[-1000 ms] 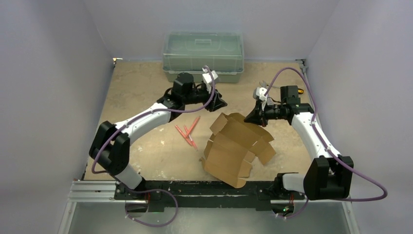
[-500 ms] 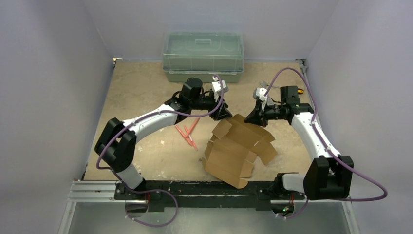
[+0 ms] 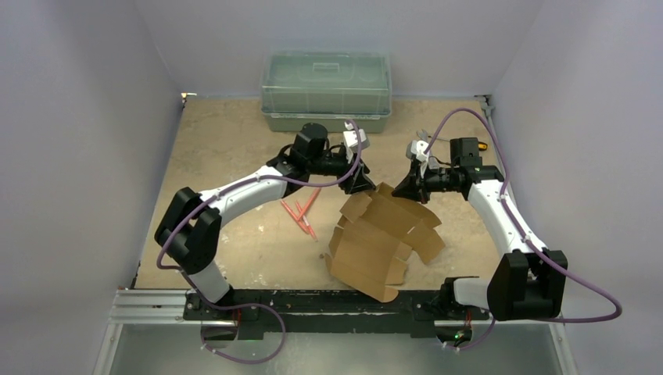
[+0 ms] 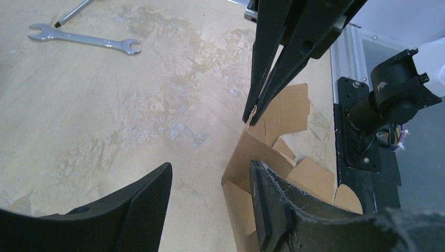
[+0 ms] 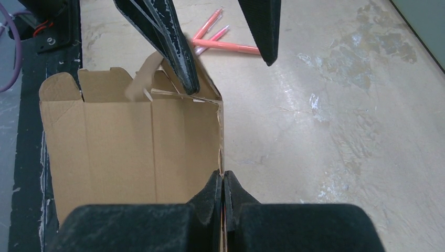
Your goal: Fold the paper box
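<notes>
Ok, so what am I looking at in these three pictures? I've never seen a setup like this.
Two white-and-black robot arms are bolted to a tan table. One picture looks down from above; the other two come from a camera on each wrist. The right gripper is shut on an edge of the half-folded brown cardboard box. The left gripper is open, close to the box's far flap. Also on the table: pink pens, a silver wrench and a green translucent plastic bin.
</notes>
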### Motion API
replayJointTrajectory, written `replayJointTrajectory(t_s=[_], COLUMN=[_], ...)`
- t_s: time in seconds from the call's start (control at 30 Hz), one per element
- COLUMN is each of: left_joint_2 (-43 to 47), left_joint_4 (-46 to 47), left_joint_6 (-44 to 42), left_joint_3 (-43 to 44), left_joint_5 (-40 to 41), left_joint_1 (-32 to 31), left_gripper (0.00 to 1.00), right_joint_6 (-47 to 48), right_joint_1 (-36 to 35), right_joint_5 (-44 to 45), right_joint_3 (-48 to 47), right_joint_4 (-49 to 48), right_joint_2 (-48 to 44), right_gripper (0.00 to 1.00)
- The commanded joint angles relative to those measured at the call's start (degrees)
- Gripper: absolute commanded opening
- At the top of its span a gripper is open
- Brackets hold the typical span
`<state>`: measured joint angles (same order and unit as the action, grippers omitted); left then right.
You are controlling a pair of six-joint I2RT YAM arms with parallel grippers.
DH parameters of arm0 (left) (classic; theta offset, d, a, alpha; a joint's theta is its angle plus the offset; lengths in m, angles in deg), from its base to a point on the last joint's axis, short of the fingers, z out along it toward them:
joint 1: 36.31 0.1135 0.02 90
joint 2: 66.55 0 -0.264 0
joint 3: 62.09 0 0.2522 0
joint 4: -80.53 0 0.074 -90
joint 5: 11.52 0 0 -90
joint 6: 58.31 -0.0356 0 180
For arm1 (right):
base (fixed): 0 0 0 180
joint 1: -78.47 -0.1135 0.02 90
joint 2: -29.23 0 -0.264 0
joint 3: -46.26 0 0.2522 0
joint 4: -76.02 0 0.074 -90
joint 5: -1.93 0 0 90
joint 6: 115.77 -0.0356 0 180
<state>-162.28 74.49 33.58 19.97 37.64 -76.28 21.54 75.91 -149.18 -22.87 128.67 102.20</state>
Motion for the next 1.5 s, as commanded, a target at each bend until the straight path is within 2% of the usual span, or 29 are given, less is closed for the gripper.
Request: replayJointTrajectory(t_s=[0.0, 0.37, 0.57, 0.73, 0.8, 0.93, 1.0, 1.1, 1.23, 1.33, 1.47], left_joint_2=[-1.64, -4.94, -6.73, -7.9, -8.45, -7.93, -6.2, -1.28, 10.2, 19.4, 29.47], left_joint_4=[-0.1, -2.06, -1.34, 1.27, 1.65, 1.63, 1.19, 0.94, 4.37, 2.37, -1.95], left_joint_6=[-1.39, -3.74, -3.61, -1.5, -0.35, 0.33, 1.46, 5.67, 11.44, 10.82, 10.65], left_joint_3=[4.32, 7.82, 8.52, 8.61, 8.82, 8.78, 8.79, 7.46, -1.55, -9.65, -21.62], left_joint_5=[-1.75, -1.71, -1.27, -4.07, -5.03, -4.21, -2.11, 1.39, 4.44, 8.31, 16.08], left_joint_1=[-1.15, -1.78, -2.47, -2.51, -2.52, -2.47, -1.93, 0.44, 5.39, 7.87, 9.06], left_gripper=[0.56, 0.57, 0.52, 0.29, 0.01, 0.0, 0.19, 0.37, 0.53, 0.58, 0.57], right_joint_6=[-0.19, -0.07, -0.11, -0.11, -0.18, -0.93, -1.97, -2.47, -2.49, -2.42, -2.38], right_joint_1=[-0.01, -0.04, -0.07, -0.09, -0.06, 0.02, 0.17, 0.75, 1.16, 1.25, 1.25], right_joint_5=[-1.65, -2.43, -3.31, -3.49, -3.35, -2.38, -1.75, -1.63, -1.73, -1.81, -1.83], right_joint_3=[-2.02, -2.2, -2.24, -2.19, -2.3, -2.37, -2.37, -2.5, -2.55, -2.63, -2.72], right_joint_4=[-0.67, -0.36, -0.19, -0.06, -0.11, -0.62, -1.27, -1.39, -1.28, -1.19, -1.02], right_joint_2=[-1.6, -1.6, -1.43, -1.34, -1.19, -1.01, -1.03, -1.2, -1.51, -1.47, -1.34], right_gripper=[0.0, 0.0, 0.0, 0.0, 0.0, 0.0, 0.0, 0.0, 0.0, 0.0, 0.0])
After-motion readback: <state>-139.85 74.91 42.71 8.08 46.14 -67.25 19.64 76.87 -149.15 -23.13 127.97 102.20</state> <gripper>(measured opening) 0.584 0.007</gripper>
